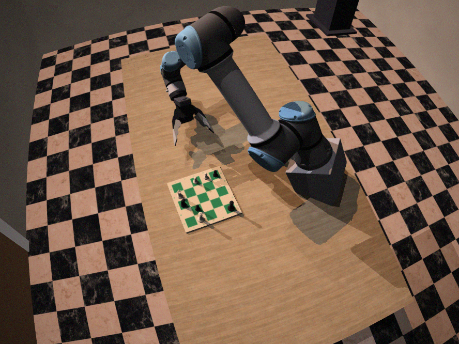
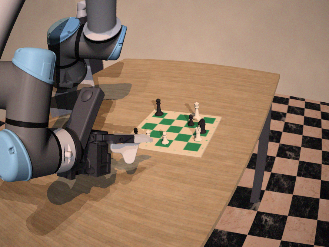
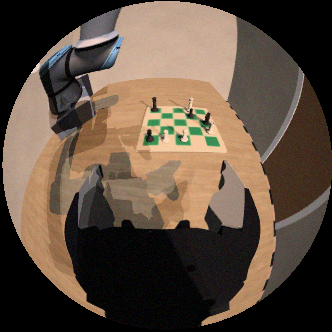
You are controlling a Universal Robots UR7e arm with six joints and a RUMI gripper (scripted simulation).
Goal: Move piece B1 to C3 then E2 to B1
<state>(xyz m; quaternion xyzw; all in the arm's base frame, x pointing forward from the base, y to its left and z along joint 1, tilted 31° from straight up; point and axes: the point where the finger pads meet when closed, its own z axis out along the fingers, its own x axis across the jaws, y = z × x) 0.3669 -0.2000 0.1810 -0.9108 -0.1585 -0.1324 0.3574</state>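
Top view: board (image 1: 223,208) well apart from tool (image 1: 192,130).

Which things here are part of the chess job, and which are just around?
Job: gripper, open and empty; board; its eight pieces, two to move and six to stay put (square labels too small to tell which).
Just around: table; arm pedestal; dark pillar; floor.
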